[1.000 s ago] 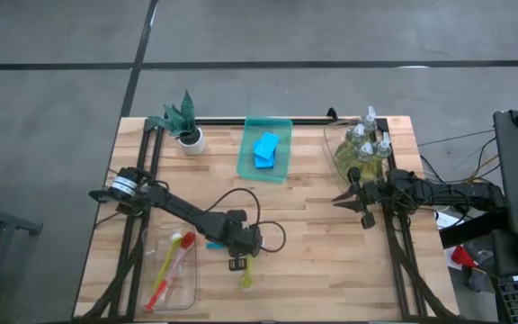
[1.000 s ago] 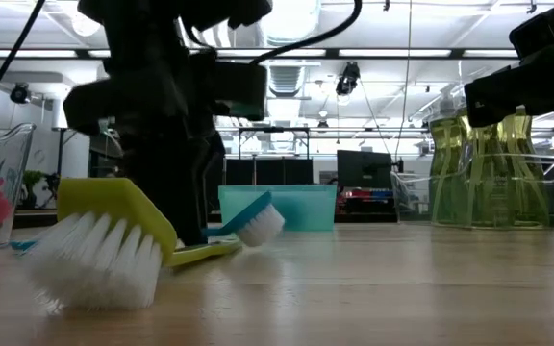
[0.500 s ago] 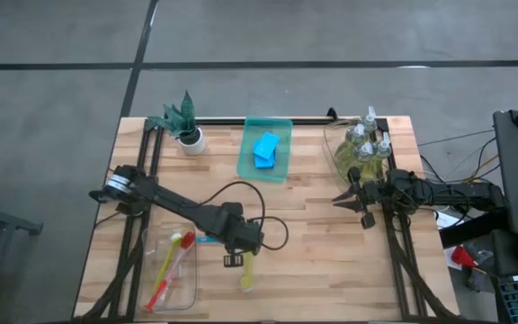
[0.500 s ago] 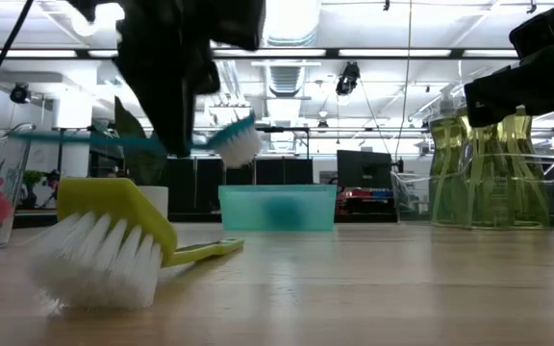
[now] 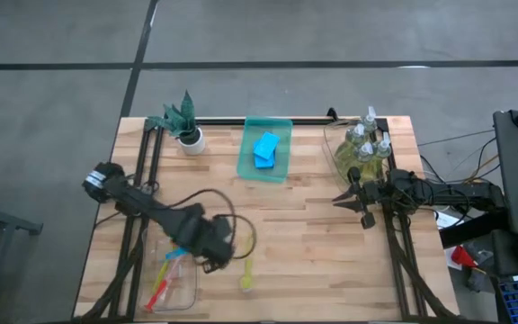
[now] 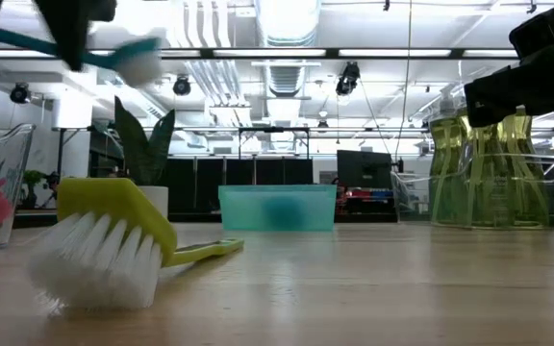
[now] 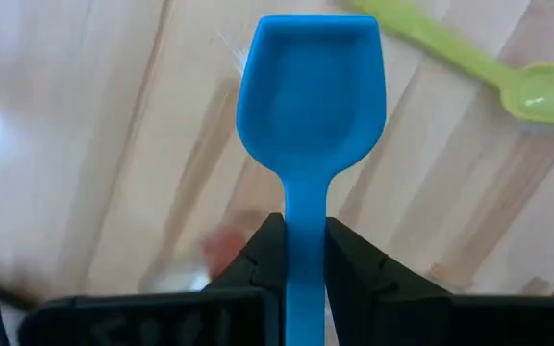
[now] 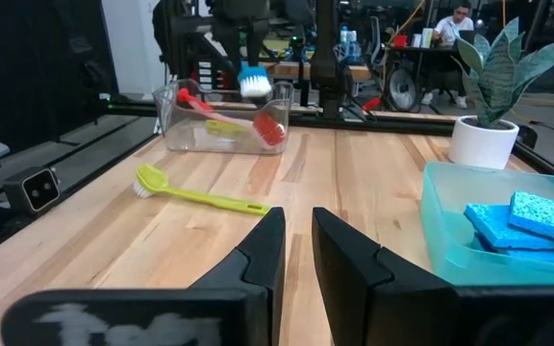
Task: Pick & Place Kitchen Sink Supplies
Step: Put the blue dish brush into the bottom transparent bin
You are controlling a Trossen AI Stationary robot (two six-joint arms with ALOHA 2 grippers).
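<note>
High view: left gripper (image 5: 207, 258) seen at near left of light wooden table (image 5: 313, 243), over right edge of clear plastic tray (image 5: 171, 274); slim blue-handled brush (image 5: 176, 254) clamped in it, raised. Green-handled brush (image 5: 246, 273) left lying on table just right of gripper.

Low view: blue brush (image 6: 113, 56) carried high above table.

Left wrist view: fingers (image 7: 359, 279) clenched on blue handle.

Right wrist view: right gripper (image 8: 294, 258) nearly closed, empty, parked beside clear soap bottles (image 5: 365, 148) at far right.
</note>
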